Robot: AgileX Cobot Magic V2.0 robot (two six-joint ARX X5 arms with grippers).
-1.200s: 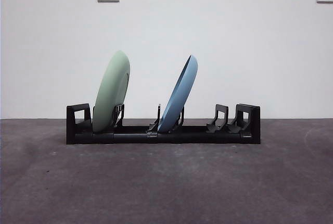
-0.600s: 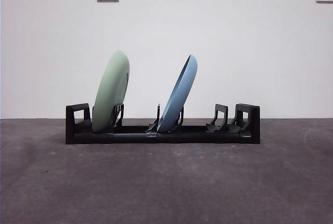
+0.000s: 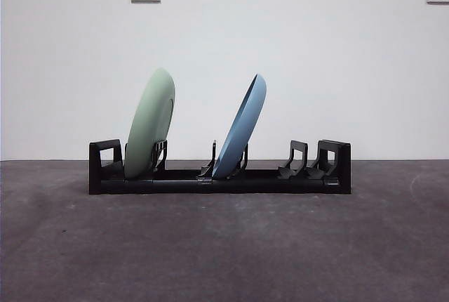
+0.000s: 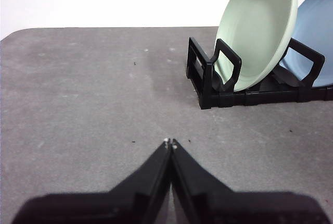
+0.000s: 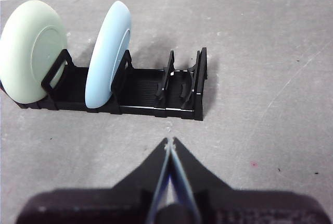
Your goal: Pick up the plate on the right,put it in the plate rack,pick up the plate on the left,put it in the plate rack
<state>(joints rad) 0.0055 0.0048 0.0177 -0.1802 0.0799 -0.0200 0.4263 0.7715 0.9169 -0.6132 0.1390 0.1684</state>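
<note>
We're looking at both plates already sitting in the plate rack, so the job seems done, as far as we can judge. The green plate is leaning in the slot near one blocky end, & the blue plate is leaning in a slot near the middle. Both are tilting the same way, edges resting down in the rack, with an open gap between them. The two slots at the other end are holding nothing.

The left end effector is hanging over the grey bench, a bit apart from the green plate's end of the rack. Its two black jaws are pressed together w/ nothing between them. The right end effector is hanging over the bench just in front of the rack's empty end, jaws together too, holding nothing.

How the plates will handle, we're guessing: stiff & smooth, prob. light like plastic, maybe slippery. They could tip or slide if bumped. If we're picking one up again, the best spot is the top rim, the thin edge sticking up above the dividers, pinched front & back. The rack looks stiff & low, so it's prob. not tipping easily.
</note>
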